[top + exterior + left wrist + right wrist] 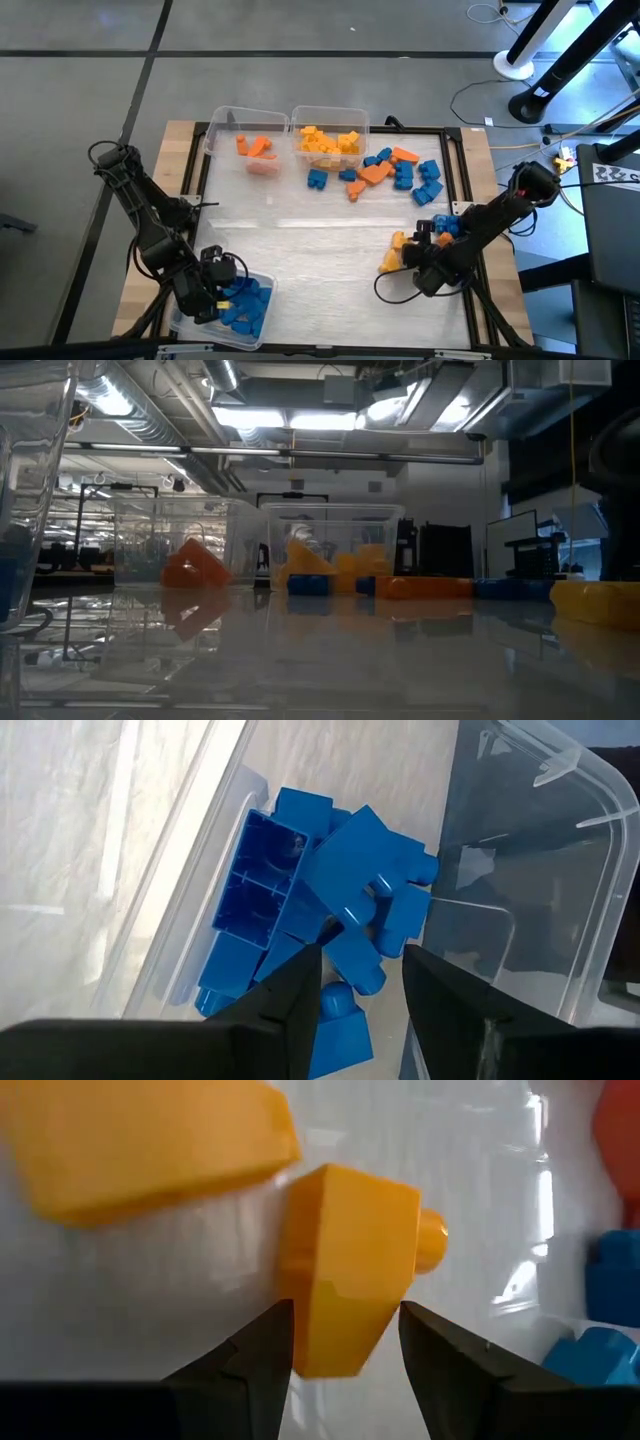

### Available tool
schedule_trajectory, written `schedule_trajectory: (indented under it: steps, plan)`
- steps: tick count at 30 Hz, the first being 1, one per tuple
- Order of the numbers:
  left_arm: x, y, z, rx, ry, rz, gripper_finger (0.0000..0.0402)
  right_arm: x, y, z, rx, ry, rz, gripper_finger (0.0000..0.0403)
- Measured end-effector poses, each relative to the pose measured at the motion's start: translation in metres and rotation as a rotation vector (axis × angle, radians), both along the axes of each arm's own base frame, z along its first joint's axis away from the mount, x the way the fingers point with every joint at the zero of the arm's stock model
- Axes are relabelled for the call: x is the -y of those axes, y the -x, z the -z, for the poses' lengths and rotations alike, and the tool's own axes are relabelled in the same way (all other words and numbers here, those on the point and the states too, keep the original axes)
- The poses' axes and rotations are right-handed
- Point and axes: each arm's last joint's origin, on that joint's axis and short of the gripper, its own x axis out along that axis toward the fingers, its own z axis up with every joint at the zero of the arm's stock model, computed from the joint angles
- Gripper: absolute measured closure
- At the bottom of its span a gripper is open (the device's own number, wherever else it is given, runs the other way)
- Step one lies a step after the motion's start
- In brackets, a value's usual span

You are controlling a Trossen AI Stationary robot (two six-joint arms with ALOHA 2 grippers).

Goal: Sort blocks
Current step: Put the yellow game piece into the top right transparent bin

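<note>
My left gripper hung with fingers apart over the blue blocks in the near bin, while my right gripper clamped a yellow block on the table.

centre: bare table between both arms, open passage
far edge: two bins, loose blocks beside them
near left: blue-filled bin
right: yellow blocks

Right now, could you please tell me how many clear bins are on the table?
3: two side by side at the far edge, one at the near left corner.
</note>
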Motion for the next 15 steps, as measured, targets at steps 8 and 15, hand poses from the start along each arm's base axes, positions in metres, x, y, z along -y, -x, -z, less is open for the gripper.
schedule_trajectory:
  steps: [8, 15]
  plan:
    - [0.0, 0.0, 0.0, 0.002, 0.005, -0.004, 0.027, 0.001, -0.004, 0.022, 0.005, 0.129, 0.032, 0.0233]
    - [0.0, 0.0, 0.0, 0.001, 0.005, -0.004, 0.027, 0.001, -0.006, 0.029, 0.042, 0.188, 0.026, 0.0315]
